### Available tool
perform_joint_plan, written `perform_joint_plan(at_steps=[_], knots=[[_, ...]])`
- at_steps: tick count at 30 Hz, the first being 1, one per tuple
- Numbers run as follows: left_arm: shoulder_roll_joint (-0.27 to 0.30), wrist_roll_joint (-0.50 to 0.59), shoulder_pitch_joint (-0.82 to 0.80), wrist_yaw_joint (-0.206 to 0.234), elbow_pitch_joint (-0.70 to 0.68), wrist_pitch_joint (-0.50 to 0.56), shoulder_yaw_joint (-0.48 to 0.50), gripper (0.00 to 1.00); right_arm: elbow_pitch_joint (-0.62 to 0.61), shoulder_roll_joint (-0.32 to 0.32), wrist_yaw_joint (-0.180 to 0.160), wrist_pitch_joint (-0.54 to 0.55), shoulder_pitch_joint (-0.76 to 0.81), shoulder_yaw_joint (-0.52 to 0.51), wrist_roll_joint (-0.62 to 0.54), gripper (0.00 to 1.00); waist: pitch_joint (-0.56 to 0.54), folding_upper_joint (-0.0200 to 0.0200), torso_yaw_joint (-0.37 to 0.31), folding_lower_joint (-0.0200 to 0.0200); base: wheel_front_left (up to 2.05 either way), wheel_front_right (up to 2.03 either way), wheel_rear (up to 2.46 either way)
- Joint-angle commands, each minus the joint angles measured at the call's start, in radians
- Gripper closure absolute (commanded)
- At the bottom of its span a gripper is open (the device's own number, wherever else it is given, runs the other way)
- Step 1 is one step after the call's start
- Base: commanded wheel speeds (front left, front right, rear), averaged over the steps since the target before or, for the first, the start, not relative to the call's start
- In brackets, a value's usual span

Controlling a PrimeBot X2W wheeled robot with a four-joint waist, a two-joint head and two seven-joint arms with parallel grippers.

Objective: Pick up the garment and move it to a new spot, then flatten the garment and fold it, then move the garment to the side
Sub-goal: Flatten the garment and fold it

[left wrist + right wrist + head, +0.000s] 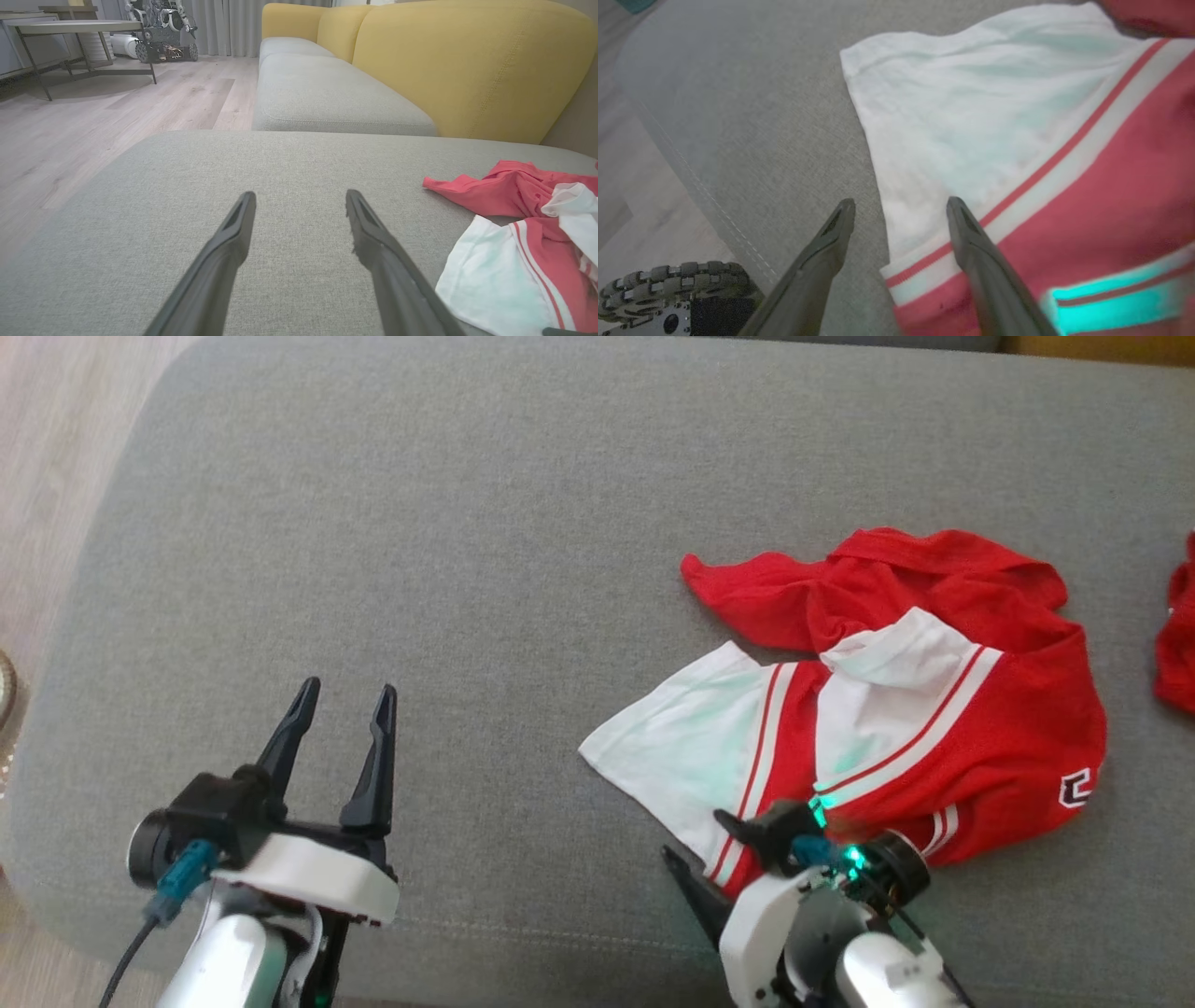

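Garment [934, 709]: crumpled on the sofa cushion [467, 523], right side, lying mostly left to right. My right gripper [900, 202]: spread, straddling its near-left hem, nearer arm. My left gripper [348, 686]: spread, well apart leftward.

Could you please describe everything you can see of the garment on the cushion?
The garment is a red jersey of thin, soft-looking cloth with white panels edged in red-and-white stripes and a small black-and-white emblem near one edge. It lies crumpled and partly folded over itself on the grey cushion, toward the robot's right. The open right gripper straddles its near edge, one finger over the cloth, one over bare cushion; contact can't be judged.
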Motion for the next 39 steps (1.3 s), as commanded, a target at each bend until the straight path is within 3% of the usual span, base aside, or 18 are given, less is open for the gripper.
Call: perform_joint_plan(at_steps=[1, 3, 5, 6, 14, 25, 30, 31, 32, 33, 39], knots=[[0.012, -0.002, -0.051, -0.002, -0.026, -0.01, 0.04, 0.0, -0.017, 0.0, -0.001, -0.002, -0.031, 0.021, -0.006, 0.0, 0.005, 0.0, 0.003, 0.0, 0.0, 0.0, 0.0], [0.007, -0.001, -0.055, -0.006, -0.02, -0.011, 0.043, 0.0, 0.013, 0.0, -0.001, -0.002, -0.044, 0.018, 0.001, 0.0, 0.008, 0.0, 0.005, 0.0, 0.0, 0.0, 0.0], [0.004, 0.0, -0.057, -0.009, -0.016, -0.012, 0.048, 0.0, 0.031, 0.0, -0.001, -0.008, -0.054, 0.007, 0.006, 0.98, 0.012, 0.0, 0.003, 0.0, 0.0, 0.0, 0.0], [0.002, 0.001, -0.058, -0.009, -0.015, -0.012, 0.051, 0.0, 0.041, 0.0, -0.001, -0.008, -0.057, -0.003, 0.005, 1.0, 0.013, 0.0, 0.002, 0.0, 0.0, 0.0, 0.0], [-0.006, 0.014, -0.055, -0.018, -0.025, -0.013, 0.077, 0.0, -0.001, 0.0, -0.001, -0.082, -0.05, -0.115, 0.046, 1.0, 0.021, 0.0, -0.025, 0.0, 0.0, 0.0, 0.0], [-0.014, 0.033, -0.044, -0.033, -0.03, -0.013, 0.103, 0.0, -0.119, 0.0, -0.001, -0.133, 0.046, -0.474, 0.07, 1.0, 0.021, 0.0, -0.065, 0.0, 0.0, 0.0, 0.0], [-0.016, 0.04, -0.041, -0.038, -0.029, -0.013, 0.109, 0.0, -0.082, 0.0, -0.001, -0.14, 0.047, -0.544, 0.085, 1.0, 0.018, 0.0, -0.077, 0.0, 0.0, 0.0, 0.0], [-0.016, 0.041, -0.041, -0.04, -0.028, -0.013, 0.109, 0.0, -0.075, 0.0, -0.001, -0.142, 0.044, -0.543, 0.09, 0.8, 0.016, 0.0, -0.078, 0.0, 0.0, 0.0, 0.0], [-0.016, 0.042, -0.04, -0.041, -0.027, -0.013, 0.109, 0.0, -0.073, 0.0, -0.001, -0.15, 0.04, -0.538, 0.101, 0.13, 0.014, 0.0, -0.079, 0.0, 0.0, 0.0, 0.0], [-0.015, 0.042, -0.04, -0.042, -0.026, -0.013, 0.11, 0.0, -0.073, 0.0, -0.001, -0.158, 0.038, -0.53, 0.112, 0.0, 0.011, 0.0, -0.081, 0.0, 0.0, 0.0, 0.0], [-0.012, 0.045, -0.023, -0.043, -0.017, -0.013, 0.11, 0.0, -0.134, 0.0, -0.001, -0.223, 0.035, -0.498, 0.144, 0.0, -0.021, 0.0, -0.09, 0.0, 0.0, 0.0, 0.0]])
